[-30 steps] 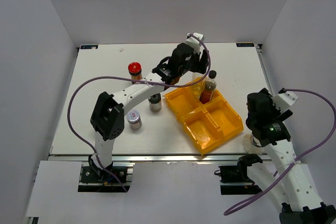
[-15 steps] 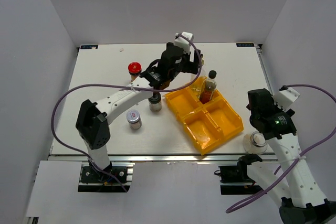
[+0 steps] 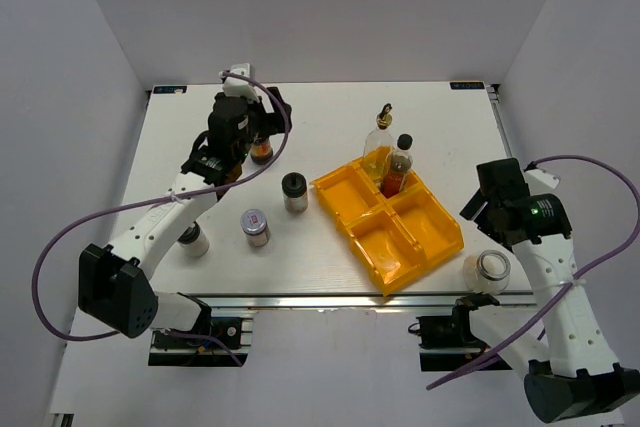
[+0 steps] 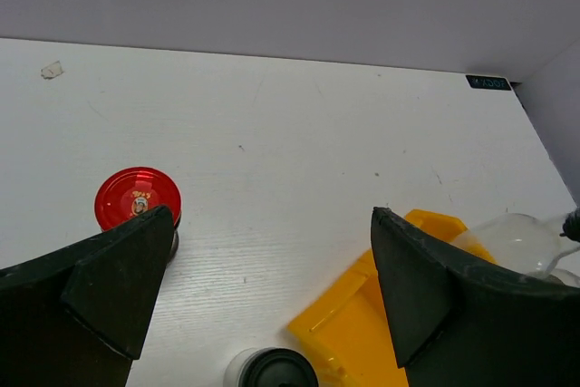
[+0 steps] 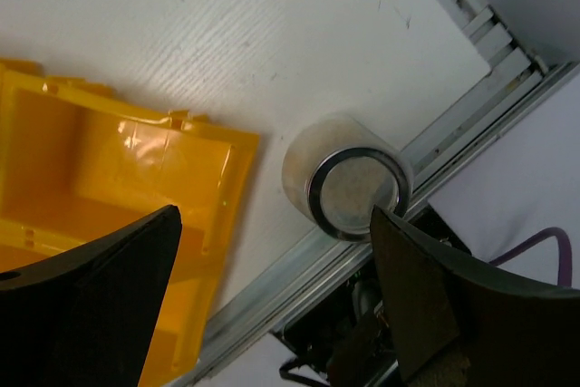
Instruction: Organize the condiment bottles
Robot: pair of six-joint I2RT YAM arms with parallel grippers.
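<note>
Hanging over the far-left part of the worktop [image 3: 330, 107], the left gripper [image 3: 262, 133] has its fingers spread as wide as they go and carries nothing. In its wrist view the red-lidded jar [image 4: 138, 198] sits right at the tip of one finger [image 4: 109, 287]; whether the two touch I cannot tell. The right gripper [image 3: 484, 203] is just as wide and just as empty, poised near the worktop's near-right corner. There the silver-lidded jar [image 5: 353, 189] stands between the yellow tray [image 3: 415, 239] and the near edge, untouched.

From above, the left gripper covers the lid of the red-lidded jar, but much of its body shows. A pale jar [image 3: 194, 241] near the left edge is half hidden under the left arm, and its lid is dark. The clear glass bottle [image 3: 379, 143] stands at the tray's far corner, just beside the brown sauce bottle [image 3: 398, 173] in the far compartment. Whether the glass bottle's base is inside that compartment or against the rim is unclear. The black-lidded shaker [image 3: 294, 190] and the silver-lidded shaker [image 3: 256, 227] stand apart on open worktop left of the tray.

A second ago the left gripper was at the tray's far corner, around the glass bottle; it has since let go and swung away to the far left. The right arm has drawn back, uncovering the silver-lidded jar.
</note>
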